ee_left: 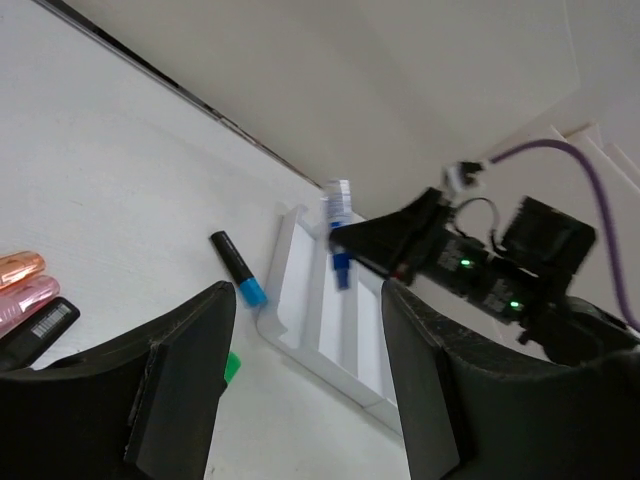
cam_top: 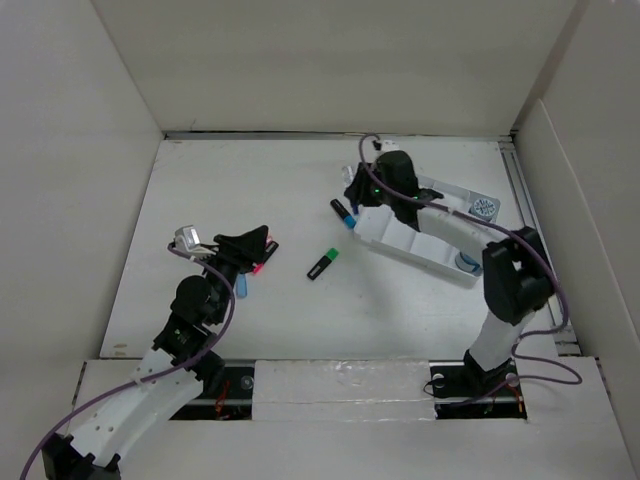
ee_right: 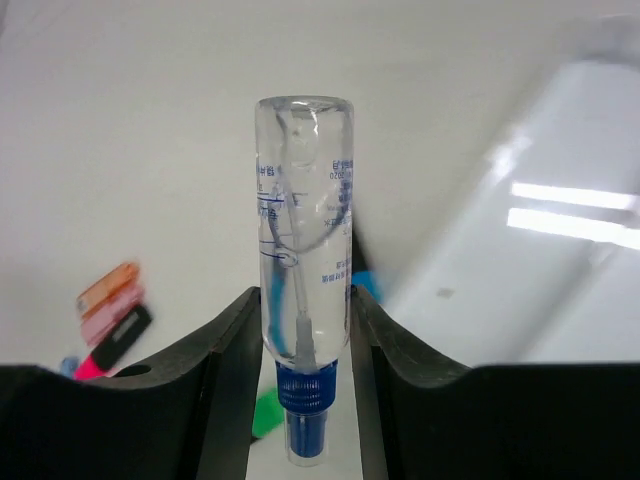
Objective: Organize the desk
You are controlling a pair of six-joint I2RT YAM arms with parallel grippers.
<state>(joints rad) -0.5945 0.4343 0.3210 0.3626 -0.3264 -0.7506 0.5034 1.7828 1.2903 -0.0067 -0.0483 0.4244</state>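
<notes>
The white desk (cam_top: pixel 250 180) carries scattered pens. My right gripper (ee_right: pixel 305 400) is shut on a clear spray bottle (ee_right: pixel 303 240) with a blue cap, held cap-down above the left end of a white compartment tray (cam_top: pixel 432 243). The bottle also shows in the left wrist view (ee_left: pixel 338 225). My left gripper (cam_top: pixel 258 243) is open and empty, high over the desk by a cluster of orange (ee_left: pixel 20 267), pink (ee_left: pixel 25 300) and black (ee_left: pixel 40 325) markers. A black marker with a blue cap (cam_top: pixel 343 212) lies by the tray's left corner. A green-capped marker (cam_top: pixel 322 263) lies mid-desk.
White walls border the desk on the left, back and right. The tray holds a round blue-and-white item (cam_top: pixel 484 208) at its far end and a blue item (cam_top: pixel 467 262) at its near end. A small blue pen (cam_top: pixel 241 286) lies under the left wrist.
</notes>
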